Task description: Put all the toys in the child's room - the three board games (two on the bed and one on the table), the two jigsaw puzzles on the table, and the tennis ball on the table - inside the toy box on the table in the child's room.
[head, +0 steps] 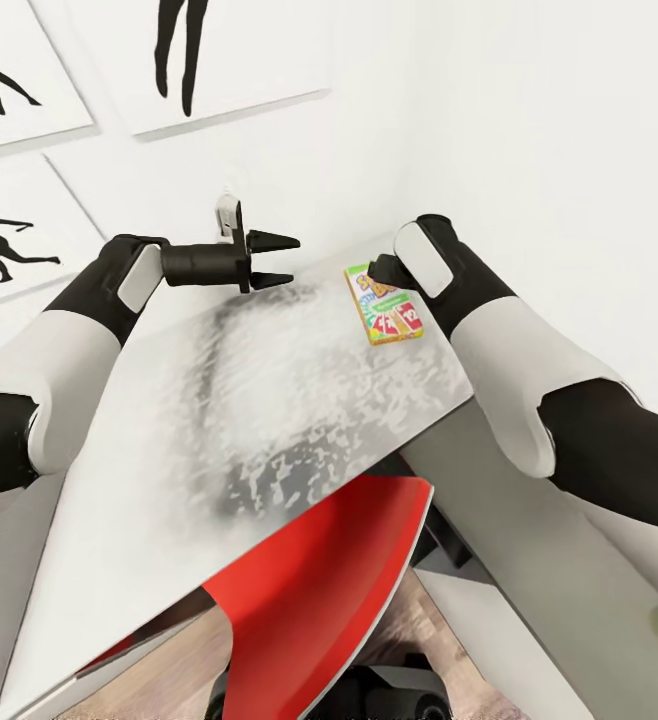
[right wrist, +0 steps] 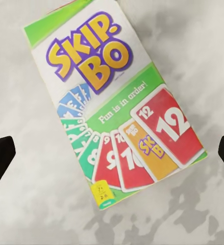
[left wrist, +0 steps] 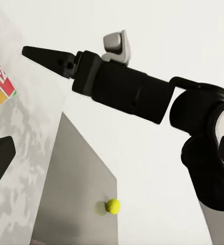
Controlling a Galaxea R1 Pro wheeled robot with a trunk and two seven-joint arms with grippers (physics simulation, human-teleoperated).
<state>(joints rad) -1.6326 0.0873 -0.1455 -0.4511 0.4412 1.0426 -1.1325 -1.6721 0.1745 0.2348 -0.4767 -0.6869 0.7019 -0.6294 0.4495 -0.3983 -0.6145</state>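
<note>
My right gripper hangs spread wide above the Skip-Bo box, which lies flat on the grey surface. My left gripper is spread, empty; its wrist camera sees the tennis ball.

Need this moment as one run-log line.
right gripper: open above Skip-Bo box | left gripper: open, empty | box: flat on grey surface | tennis ball: on table
</note>
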